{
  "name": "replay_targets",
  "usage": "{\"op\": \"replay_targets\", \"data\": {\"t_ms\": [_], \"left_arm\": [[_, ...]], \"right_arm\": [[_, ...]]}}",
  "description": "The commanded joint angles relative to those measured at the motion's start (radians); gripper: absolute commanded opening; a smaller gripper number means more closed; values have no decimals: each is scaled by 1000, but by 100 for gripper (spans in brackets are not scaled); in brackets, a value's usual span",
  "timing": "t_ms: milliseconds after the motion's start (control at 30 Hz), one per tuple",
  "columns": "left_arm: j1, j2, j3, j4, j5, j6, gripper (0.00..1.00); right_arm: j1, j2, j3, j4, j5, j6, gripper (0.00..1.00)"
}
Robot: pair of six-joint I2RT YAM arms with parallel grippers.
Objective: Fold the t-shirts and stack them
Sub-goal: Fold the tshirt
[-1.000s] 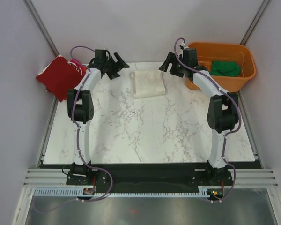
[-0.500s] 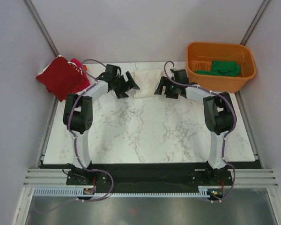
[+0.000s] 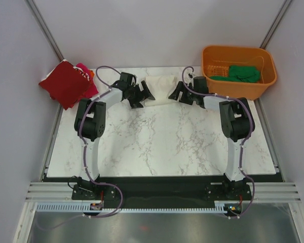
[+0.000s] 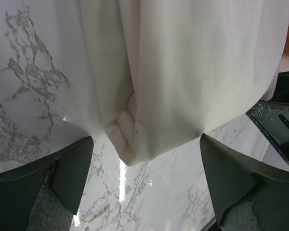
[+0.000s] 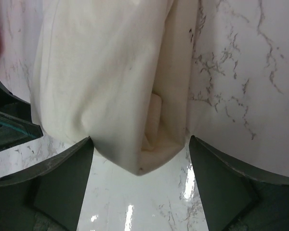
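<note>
A: Biggest thing first, quick.
B: Marble table (image 3: pixel 162 147). Open marble runs from the near edge through the middle, so that's the room for moving. Everything sits along the far edge.

A: Shirts?
B: Cream-white t-shirt (image 3: pixel 161 82), folded, at the middle of the far edge, between the two arms. Dark red t-shirt (image 3: pixel 62 83) is at the far-left corner, hanging past the table's edge. Magenta-pink t-shirt (image 3: pixel 87 76) peeks out from behind it, touching. Orange tub (image 3: pixel 233 91) is at the far-right corner, with the green t-shirt (image 3: pixel 244 73) inside.

A: Pincers?
B: Left gripper (image 3: pixel 143 96) is at the cream shirt's near-left corner, jaws spread wide and holding nothing. In the left wrist view the folded corner lies between the fingers (image 4: pixel 72 168), low over the marble. Right gripper (image 3: pixel 177 93) is at the near-right corner, also wide apart with nothing clamped. That corner sits between its fingers (image 5: pixel 221 178). Can't tell if either set of fingers touches the cloth.
</note>
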Motion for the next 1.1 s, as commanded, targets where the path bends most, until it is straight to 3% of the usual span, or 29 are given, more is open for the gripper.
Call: {"op": "replay_targets", "data": {"t_ms": [0,100,133,200,233,267,400,433,467,600,967,1000,1033,1067], "left_arm": [[2,34,34,26,-32,46,99],[2,49,52,32,-43,48,95],[2,58,69,32,-39,49,87],[0,80,80,35,-25,45,77],[-6,84,83,35,-20,45,63],[-9,87,83,40,-16,45,56],[-30,100,75,46,-14,54,31],[-32,101,71,47,-14,55,3],[-34,100,66,49,-17,54,2],[-34,32,-7,49,-16,54,2],[-116,-486,-685,49,-106,35,2],[-118,-520,-724,49,-108,34,2],[-119,-569,-786,47,-108,35,2],[-118,-592,-813,49,-103,37,2]], "right_arm": [[-18,23,-29,97,-29,14,88],[-29,23,-55,133,-31,32,87],[-35,24,-60,139,-38,37,85],[-37,36,-63,159,-52,52,71],[-37,40,-69,165,-63,55,63],[-35,44,-75,174,-66,66,44],[-37,62,-98,219,-94,82,8],[-37,66,-106,220,-98,82,1],[-35,66,-112,222,-112,86,0],[-29,-9,-194,230,-126,103,0],[51,-549,-697,-7,12,106,0],[65,-595,-721,-68,43,94,5],[86,-640,-751,-105,110,83,23],[97,-725,-756,-152,153,47,66]]}}
